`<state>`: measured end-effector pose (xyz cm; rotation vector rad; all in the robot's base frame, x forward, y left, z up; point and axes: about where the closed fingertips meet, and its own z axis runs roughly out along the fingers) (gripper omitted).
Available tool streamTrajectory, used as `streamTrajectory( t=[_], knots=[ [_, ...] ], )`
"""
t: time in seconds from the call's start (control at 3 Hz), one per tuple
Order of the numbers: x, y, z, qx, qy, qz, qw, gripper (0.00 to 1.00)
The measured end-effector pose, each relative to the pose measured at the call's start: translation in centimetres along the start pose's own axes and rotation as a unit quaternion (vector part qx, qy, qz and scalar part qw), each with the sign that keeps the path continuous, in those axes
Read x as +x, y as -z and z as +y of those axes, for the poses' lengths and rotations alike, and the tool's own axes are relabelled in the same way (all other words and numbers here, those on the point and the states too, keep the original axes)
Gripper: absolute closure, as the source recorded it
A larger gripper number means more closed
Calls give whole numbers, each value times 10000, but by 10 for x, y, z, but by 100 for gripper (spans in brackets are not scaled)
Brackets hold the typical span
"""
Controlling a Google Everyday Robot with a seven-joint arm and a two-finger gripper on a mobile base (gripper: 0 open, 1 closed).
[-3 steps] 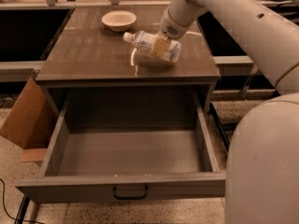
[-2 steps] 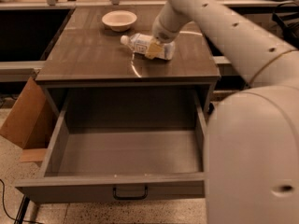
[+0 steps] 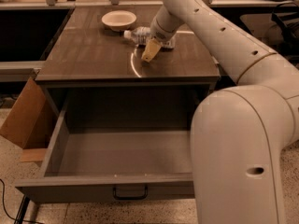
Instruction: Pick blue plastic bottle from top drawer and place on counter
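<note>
Arm: the white arm (image 3: 219, 36) is reaching in from the right foreground and stretching up and leftward over the counter (image 3: 88, 55). Its thick near segment is filling the lower right, and the slimmer far segment is sloping down to the wrist.
Gripper: the gripper (image 3: 151, 52) is pointing down and to the left, its yellowish tip hanging close over the counter top, beside a thin white arc.
Grip: it is fully open.
Bottle: the blue plastic bottle (image 3: 139, 34) is lying on its side on the counter just behind the gripper. Its white cap is pointing left and its other end is showing to the right of the wrist.
Bowl: the white bowl (image 3: 119, 19) is sitting behind and left of the gripper, near the bottle's cap.
Drawer: the top drawer (image 3: 70, 190) is standing pulled open, well below the gripper and nearer the camera, its grey floor showing.
Box: a cardboard box (image 3: 23, 120) is leaning far left of the gripper and lower, against the drawer's side.
</note>
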<state>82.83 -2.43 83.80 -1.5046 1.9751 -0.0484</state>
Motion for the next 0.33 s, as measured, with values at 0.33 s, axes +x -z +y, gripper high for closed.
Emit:
streamTrajectory(
  t=[0.33],
  knots=[
    [0,0,0,0,0,0,10000,0]
  ],
)
